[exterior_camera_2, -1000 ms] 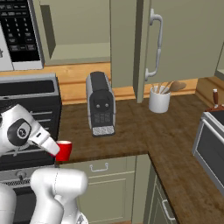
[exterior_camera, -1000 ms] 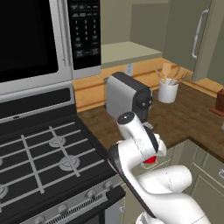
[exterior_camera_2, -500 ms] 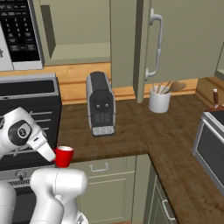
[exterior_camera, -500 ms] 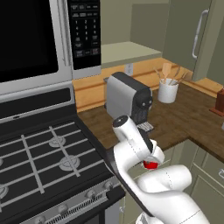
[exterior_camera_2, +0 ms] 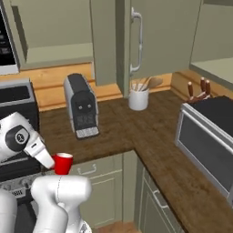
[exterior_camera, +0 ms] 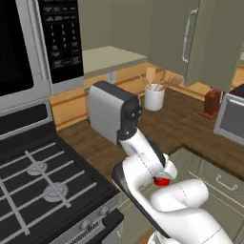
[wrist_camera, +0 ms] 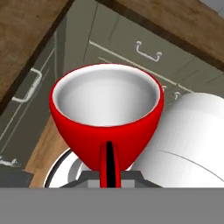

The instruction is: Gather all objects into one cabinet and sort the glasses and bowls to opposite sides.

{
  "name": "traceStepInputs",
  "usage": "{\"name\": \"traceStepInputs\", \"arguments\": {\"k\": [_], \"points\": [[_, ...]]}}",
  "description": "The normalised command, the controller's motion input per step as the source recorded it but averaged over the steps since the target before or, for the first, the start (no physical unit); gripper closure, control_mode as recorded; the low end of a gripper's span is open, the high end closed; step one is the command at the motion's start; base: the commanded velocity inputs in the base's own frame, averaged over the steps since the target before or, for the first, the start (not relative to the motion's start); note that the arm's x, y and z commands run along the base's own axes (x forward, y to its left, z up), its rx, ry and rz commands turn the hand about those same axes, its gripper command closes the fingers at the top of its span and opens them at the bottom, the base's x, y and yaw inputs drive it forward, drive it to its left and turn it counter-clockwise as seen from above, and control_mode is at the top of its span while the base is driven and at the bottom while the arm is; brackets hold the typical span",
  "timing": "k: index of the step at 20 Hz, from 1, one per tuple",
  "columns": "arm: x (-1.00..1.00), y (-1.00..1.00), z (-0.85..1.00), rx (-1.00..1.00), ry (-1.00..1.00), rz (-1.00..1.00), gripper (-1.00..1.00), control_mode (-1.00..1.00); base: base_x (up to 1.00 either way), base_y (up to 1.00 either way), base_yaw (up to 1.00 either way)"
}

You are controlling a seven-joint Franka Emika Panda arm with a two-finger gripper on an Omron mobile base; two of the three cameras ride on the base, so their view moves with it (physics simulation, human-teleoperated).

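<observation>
The red cup [wrist_camera: 106, 114] is in the robot's grasp: the gripper [wrist_camera: 109, 164] holds it upright with its fingers closed on its handle, which shows red with a dark strip along it at the bottom of the hand view. The cup's pale inside looks empty. In the right base view the same cup [exterior_camera_2: 63, 163] hangs low at the near left, in front of the wooden surface [exterior_camera_2: 136, 132] and level with the lower drawer fronts, the arm folded tightly back over the robot's body. In the left base view just a sliver of red [exterior_camera: 163, 181] peeks out beside the white forearm. On the surface stand a grey coffee machine [exterior_camera_2: 81, 106] and, further right, a white utensil crock [exterior_camera_2: 138, 98] with wooden tools. Above them hang olive wall cabinets with their doors open, one carrying a curved silver handle [exterior_camera_2: 137, 42]; a bare pale shelf [exterior_camera_2: 57, 53] shows above the machine. I judge the task to be early: one cup is in hand and not yet shelved, no mugs or bowl can be seen here, so the gathering and the sorting to opposite sides are left to do.
</observation>
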Motion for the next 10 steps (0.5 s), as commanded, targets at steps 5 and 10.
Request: {"name": "traceStepInputs", "arguments": {"k": [5,10], "points": [[0.00,0.00,0.00,0.00,0.00,0.00,1.00,1.00,-0.02,-0.35,-0.68],[0.00,0.00,0.00,0.00,0.00,0.00,1.00,1.00,0.00,-0.35,-0.04]]}}
